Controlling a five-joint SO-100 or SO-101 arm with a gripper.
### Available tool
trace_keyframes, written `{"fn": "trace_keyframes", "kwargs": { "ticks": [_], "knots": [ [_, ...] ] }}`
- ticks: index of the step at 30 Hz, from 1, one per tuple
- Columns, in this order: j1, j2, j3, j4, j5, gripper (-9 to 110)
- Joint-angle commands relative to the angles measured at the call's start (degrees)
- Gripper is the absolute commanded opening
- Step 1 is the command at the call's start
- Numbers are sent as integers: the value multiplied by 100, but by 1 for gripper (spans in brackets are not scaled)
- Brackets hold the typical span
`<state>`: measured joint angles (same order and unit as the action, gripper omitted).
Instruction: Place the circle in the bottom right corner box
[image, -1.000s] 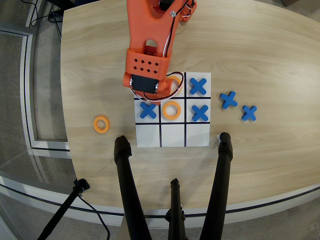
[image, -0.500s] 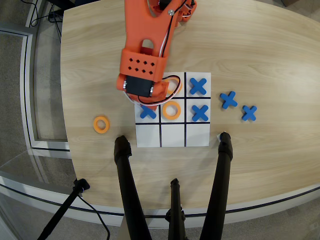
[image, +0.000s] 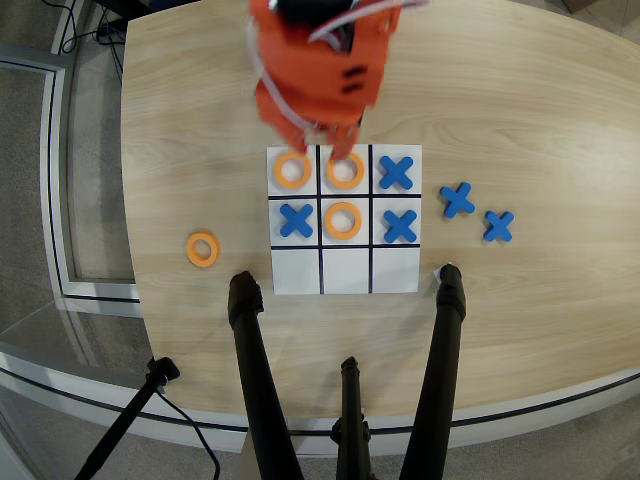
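Note:
Motion blurs my orange gripper (image: 318, 142) above the far edge of the white 3x3 board (image: 345, 285). Its two fingers look spread, with nothing between them. Just below it an orange circle (image: 293, 170) lies flat in the view's upper left corner cell, free of the gripper. From the arm's side that cell is the bottom right corner box. More circles lie in the upper middle cell (image: 345, 170) and the centre cell (image: 343, 220). A loose circle (image: 202, 248) rests on the table left of the board. The view's lower right corner cell (image: 395, 270) is bare.
Blue X pieces sit in the upper right cell (image: 397, 172), the middle left cell (image: 296, 220) and the middle right cell (image: 400, 225). Two more X pieces (image: 457, 199) (image: 498, 226) lie right of the board. Black tripod legs (image: 250, 340) (image: 445, 330) cross the near table edge.
The arm has pulled back toward the top of the view. That uncovers the upper left cell, where a circle now lies released. The other pieces have not moved.

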<state>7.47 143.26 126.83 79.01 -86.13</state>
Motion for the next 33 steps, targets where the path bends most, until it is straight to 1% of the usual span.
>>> {"fn": "trace_keyframes", "kwargs": {
  "ticks": [1,5,9,11,14,16,17,19,24,27,30,33],
  "knots": [
    [-404,2197,2021,-88,-44,11],
    [-536,4131,4131,-132,-246,11],
    [-475,4904,5449,-439,-519,9],
    [-422,4904,5669,-536,-536,0],
    [-343,4904,5669,-387,-536,0],
    [35,4904,5669,-220,-765,0],
    [387,4904,5669,-202,-782,0],
    [1512,4922,5669,-193,-765,1],
    [5563,5133,5669,-176,-729,1],
    [7567,5142,5669,-167,-729,1],
    [8262,5133,5669,-167,-729,1],
    [8376,5115,5669,-167,-729,1]
  ]
}}
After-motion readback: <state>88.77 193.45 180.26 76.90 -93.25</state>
